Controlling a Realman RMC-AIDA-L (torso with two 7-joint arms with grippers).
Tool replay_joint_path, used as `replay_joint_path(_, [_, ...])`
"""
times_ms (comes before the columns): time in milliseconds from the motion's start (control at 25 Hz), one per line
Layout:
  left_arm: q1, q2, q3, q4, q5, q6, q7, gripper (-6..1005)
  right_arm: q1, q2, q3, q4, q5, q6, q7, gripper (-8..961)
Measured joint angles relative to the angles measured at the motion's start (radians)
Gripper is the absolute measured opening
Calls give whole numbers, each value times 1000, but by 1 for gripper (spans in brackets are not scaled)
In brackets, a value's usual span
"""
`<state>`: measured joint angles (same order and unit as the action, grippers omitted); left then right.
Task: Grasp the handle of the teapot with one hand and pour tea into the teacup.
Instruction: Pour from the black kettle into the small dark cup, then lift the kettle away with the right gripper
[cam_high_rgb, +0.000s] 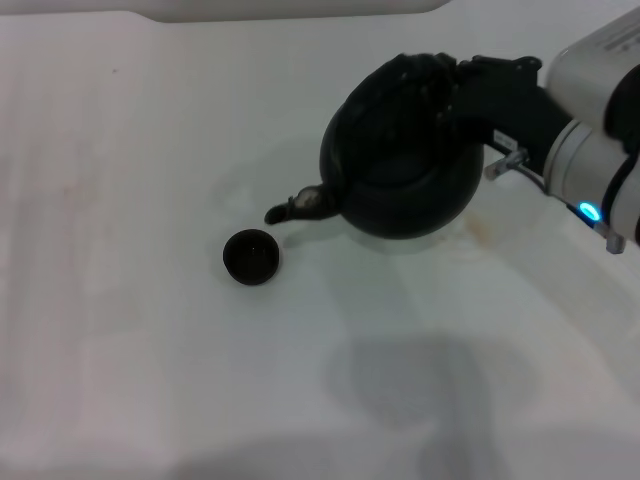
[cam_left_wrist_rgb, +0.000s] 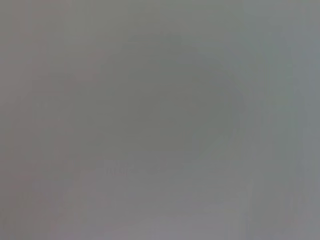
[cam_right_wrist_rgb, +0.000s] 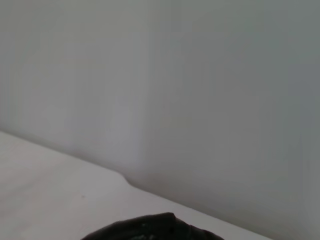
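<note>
Nearest, on the white tabletop (cam_high_rgb: 120, 380): tiny dark teacup (cam_high_rgb: 251, 257), standing alone. Just behind and to its right, the big black teapot (cam_high_rgb: 400, 165), spout (cam_high_rgb: 300, 206) reaching toward the cup but not yet over it. Right hand (cam_high_rgb: 470, 85) at the arched handle (cam_high_rgb: 420, 75), apparently clamped on it, though grip hidden by the dark shapes. No tea seen flowing. Left hand nowhere in view. Risk: tipping now, with spout short of the rim, would likely spill onto the tabletop; heavy pot could also swing on its bail.
</note>
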<state>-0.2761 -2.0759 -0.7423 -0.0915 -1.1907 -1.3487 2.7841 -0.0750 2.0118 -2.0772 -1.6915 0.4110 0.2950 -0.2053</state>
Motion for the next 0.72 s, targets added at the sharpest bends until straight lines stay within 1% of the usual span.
replay_joint_path(240, [0, -2, 7, -2, 2, 0, 0, 878, 17, 2, -37, -2, -74, 16, 8, 183])
replay_joint_path(360, [0, -3, 8, -3, 3, 0, 0, 878, 27, 3, -40, 1, -83, 17, 9, 183])
replay_joint_path(720, [3, -4, 10, -17, 4, 0, 0, 877, 93, 8, -43, 41, -100, 18, 10, 182])
